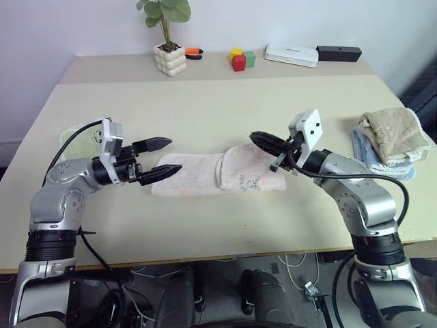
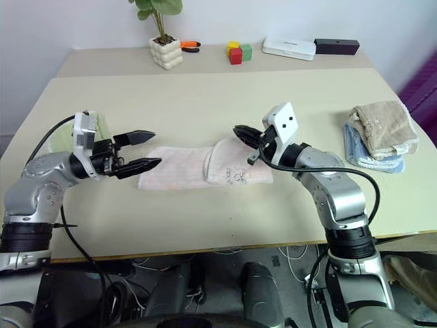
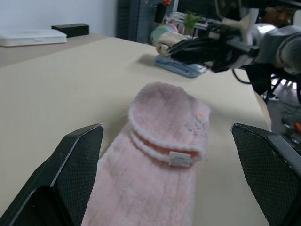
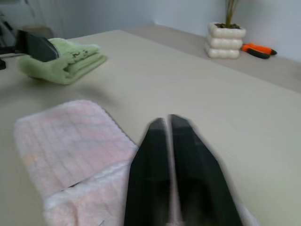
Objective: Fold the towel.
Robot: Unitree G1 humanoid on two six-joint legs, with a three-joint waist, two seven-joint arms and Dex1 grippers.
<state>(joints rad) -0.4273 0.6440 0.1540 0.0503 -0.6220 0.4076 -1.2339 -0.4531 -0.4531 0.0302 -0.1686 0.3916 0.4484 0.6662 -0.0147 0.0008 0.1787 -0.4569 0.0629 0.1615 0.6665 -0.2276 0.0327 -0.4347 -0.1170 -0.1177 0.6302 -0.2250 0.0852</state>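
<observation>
The pale pink towel (image 1: 198,176) lies lengthwise across the middle of the table. Its right part is doubled over onto the rest, leaving a whitish hem (image 3: 162,148) across it and a small dark mark (image 1: 251,182) near the right end. My left gripper (image 1: 175,155) stands open and level at the towel's left end, one finger over the cloth and one beyond it. Above the folded right end, my right gripper (image 1: 255,139) hangs shut with nothing in it, clear of the cloth.
A small folded green towel (image 4: 63,61) lies behind my left arm. Beige and blue folded cloths (image 1: 392,137) sit at the table's right edge. Along the back are a potted plant (image 1: 169,58), an orange tool (image 1: 193,52), coloured blocks (image 1: 241,59), and white and black boxes (image 1: 291,55).
</observation>
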